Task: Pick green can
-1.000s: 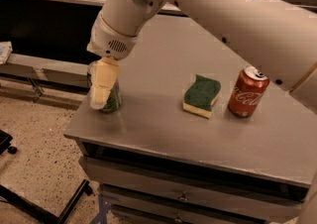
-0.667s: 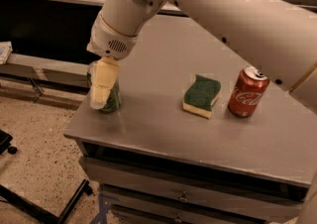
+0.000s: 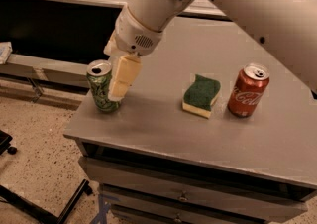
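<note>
Your claw (image 3: 115,91) hung at the worktop's (image 3: 163,134) front-left corner, against the inward side of the upright green can (image 3: 99,91); you couldn't tell its grip.

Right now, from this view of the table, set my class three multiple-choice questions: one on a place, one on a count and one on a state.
1. Where on the table does the green can stand?
A. near the left edge
B. in the middle
C. at the far right corner

2. How many drink cans are on the table?
A. one
B. two
C. three

3. How is the red can placed?
A. on its side
B. upright
C. crushed flat

Answers:
1 A: the green can stands by the left edge, with the robot's hand close at it.
2 B: only the green can and the red can are there, and the sponge lies between them.
3 B: the red can's silver top faces up.
</note>
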`<state>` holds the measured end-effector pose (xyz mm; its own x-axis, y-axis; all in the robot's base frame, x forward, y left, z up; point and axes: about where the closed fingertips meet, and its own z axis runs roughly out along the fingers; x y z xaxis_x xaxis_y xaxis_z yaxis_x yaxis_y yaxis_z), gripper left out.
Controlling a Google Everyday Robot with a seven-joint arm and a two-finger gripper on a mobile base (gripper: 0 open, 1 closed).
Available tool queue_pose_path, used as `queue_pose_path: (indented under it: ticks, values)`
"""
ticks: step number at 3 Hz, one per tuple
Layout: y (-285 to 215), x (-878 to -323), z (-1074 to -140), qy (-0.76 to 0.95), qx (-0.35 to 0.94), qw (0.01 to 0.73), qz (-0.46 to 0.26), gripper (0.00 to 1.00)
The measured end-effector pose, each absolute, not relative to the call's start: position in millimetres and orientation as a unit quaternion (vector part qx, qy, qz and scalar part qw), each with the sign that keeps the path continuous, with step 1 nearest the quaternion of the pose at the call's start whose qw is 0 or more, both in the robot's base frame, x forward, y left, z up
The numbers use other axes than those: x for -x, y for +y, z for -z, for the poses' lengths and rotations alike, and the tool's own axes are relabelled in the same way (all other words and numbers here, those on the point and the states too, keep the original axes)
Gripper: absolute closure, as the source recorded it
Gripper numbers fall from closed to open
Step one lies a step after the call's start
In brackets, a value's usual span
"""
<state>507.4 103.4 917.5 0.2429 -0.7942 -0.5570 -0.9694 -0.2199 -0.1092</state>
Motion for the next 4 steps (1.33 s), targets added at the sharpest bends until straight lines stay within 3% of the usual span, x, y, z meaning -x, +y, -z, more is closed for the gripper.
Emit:
queue_pose_path:
  ticks: [3,4]
  values:
    - [51,-497,-943,0.579,0.756,0.242,-0.186,0.92]
    - [48,-497,-947,0.578,0.756,0.244,-0.184,1.00]
